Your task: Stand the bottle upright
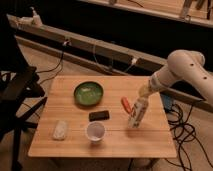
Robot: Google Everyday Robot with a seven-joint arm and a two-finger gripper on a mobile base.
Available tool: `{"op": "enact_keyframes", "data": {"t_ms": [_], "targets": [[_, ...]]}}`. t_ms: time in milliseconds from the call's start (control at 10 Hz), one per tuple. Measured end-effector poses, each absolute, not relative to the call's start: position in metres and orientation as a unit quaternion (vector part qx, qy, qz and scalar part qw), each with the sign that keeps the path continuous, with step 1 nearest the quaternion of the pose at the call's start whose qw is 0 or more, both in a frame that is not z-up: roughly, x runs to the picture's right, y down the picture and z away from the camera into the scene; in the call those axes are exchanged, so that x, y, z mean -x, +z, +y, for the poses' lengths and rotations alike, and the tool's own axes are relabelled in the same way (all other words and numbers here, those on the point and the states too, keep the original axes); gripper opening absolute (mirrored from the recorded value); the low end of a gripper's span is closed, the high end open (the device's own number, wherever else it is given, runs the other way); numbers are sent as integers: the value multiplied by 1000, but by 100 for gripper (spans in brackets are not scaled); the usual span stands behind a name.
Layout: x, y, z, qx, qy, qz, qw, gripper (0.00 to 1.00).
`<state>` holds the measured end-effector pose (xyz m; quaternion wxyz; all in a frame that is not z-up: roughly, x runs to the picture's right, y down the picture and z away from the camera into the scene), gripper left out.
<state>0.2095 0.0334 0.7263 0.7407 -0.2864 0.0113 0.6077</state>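
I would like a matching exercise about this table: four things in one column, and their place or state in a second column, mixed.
Things:
1. bottle
2. bowl
3. cup
4. phone

Descriptions:
A. green, toward the table's far side
B. tilted, top end at the gripper
C. black, lying flat between bowl and cup
D. white, near the front edge

Pairs: 1-B, 2-A, 3-D, 4-C

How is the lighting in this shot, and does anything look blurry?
Camera view: dim, warm light on the wooden table, the background nearly black. The whole frame is soft. The pincer at the top of the tilted bottle blurs into it, and the bottle's label is unreadable. The white cup is brightest.
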Motion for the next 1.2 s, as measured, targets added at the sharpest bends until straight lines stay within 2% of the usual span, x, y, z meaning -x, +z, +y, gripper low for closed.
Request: {"op": "enact_keyframes", "data": {"t_ms": [800,1200], "targets": [[-218,757,26,231,608,29,759,0],[-231,769,-4,222,615,-8,756,0]]}}
